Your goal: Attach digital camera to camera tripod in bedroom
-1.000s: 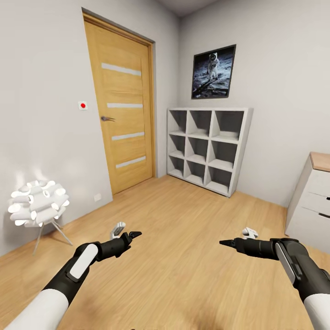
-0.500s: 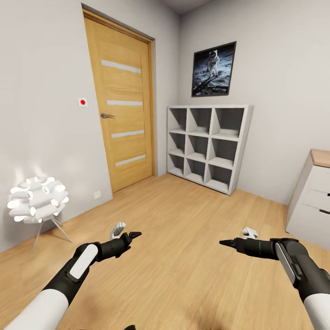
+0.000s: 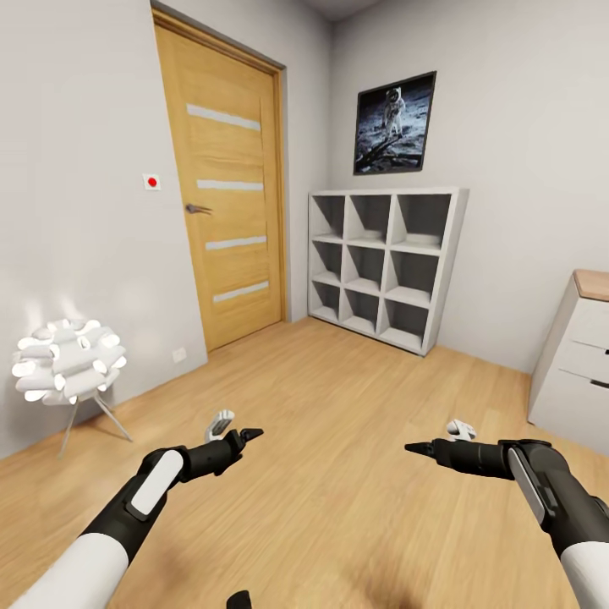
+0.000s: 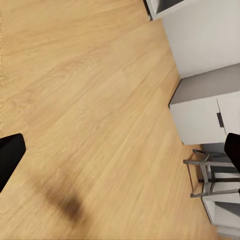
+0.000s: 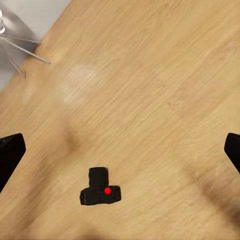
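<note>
Locating the target: the digital camera [image 5: 100, 190] is seen in the right wrist view, lying on the light wood floor [image 5: 150, 90], black, with its red button facing up.
Head-view trace: a small dark shape at the lower edge [image 3: 238, 600] may be the same camera; this cannot be confirmed.
Right gripper [image 3: 427, 449]: released, nothing is held; its dark fingertips are seen wide apart at both edges of the right wrist view, with the camera between them but well below.
Left gripper [image 3: 245, 436]: released and empty, held over bare floor.
Tripod: grey metal legs with crossbars [image 4: 207, 175] are seen in the left wrist view beside a white drawer unit [image 4: 200, 117]; whether this is the camera tripod cannot be told.
Surroundings: wood door [image 3: 224, 182], white cube shelves [image 3: 385, 262], astronaut picture [image 3: 395, 127], glowing floor lamp [image 3: 68, 370].
Step in hand (judged): the pick-up of the camera.
Advice: the trunk should be lowered, the right gripper centred over the body, and the jaws closed across the boxy sides, not the top hump.
Risk: a glancing touch could slide the camera on the smooth floor.
</note>
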Tool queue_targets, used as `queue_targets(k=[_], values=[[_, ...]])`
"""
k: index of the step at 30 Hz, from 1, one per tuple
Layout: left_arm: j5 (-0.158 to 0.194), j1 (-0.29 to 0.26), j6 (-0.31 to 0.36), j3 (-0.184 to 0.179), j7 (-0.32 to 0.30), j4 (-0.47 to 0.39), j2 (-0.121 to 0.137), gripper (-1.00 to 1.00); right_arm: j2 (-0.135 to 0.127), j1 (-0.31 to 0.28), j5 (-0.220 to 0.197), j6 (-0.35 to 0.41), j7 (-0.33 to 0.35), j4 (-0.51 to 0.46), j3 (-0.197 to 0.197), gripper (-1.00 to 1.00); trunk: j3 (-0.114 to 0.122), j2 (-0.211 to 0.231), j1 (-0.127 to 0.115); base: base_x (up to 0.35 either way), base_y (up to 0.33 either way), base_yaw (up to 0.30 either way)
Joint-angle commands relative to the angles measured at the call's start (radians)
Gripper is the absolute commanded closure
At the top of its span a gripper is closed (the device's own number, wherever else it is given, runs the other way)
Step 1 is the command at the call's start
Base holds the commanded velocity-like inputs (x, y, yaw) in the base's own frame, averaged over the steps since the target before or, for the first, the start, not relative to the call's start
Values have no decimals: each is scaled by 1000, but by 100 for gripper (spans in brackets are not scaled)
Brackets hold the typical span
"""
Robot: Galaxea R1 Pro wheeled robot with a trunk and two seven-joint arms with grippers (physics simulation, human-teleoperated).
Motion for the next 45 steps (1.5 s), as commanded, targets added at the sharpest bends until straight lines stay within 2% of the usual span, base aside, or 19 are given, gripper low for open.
queue_targets(k=[1,23,45], values=[[-4,-1,1,-2,-2,0,-1,-100,0,-1,-7,7,-2,0,0,-100,-4,-8,4,0,0,0],[-11,-1,1,-2,-2,2,-8,-100,1,-1,-8,7,-2,0,0,-100,-73,-162,88,0,0,0],[-12,-1,-3,-2,-2,4,-8,-100,0,-1,-7,7,-2,0,-1,-100,-158,-167,98,0,0,0]])
